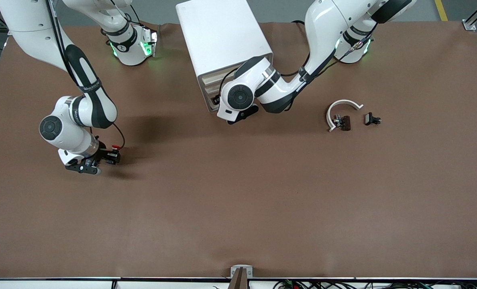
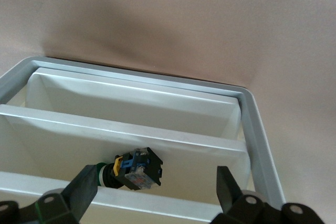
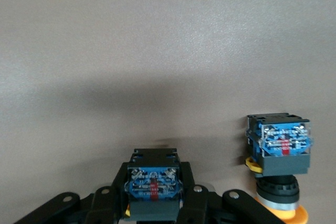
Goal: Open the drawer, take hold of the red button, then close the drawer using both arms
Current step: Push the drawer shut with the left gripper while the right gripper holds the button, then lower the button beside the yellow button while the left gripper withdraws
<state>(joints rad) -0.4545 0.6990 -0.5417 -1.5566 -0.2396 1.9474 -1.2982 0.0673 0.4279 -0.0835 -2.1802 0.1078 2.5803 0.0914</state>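
Right gripper [image 1: 109, 157] hangs low over the table [image 1: 238, 224] toward the right arm's end, fingers pinching the button [image 3: 153, 184] by its boxy body, red cap sideways, likely about to set it down beside another button [image 3: 279, 156]. Left gripper [image 2: 157, 195], fingers spread wide, waits at the open drawer [image 2: 136, 129], probably ready to pick out the button inside.

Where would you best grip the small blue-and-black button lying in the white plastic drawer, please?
Grip the button across its boxy body, coming in at a slant: it lies on its side between the drawer dividers, and the open left gripper hangs over it.
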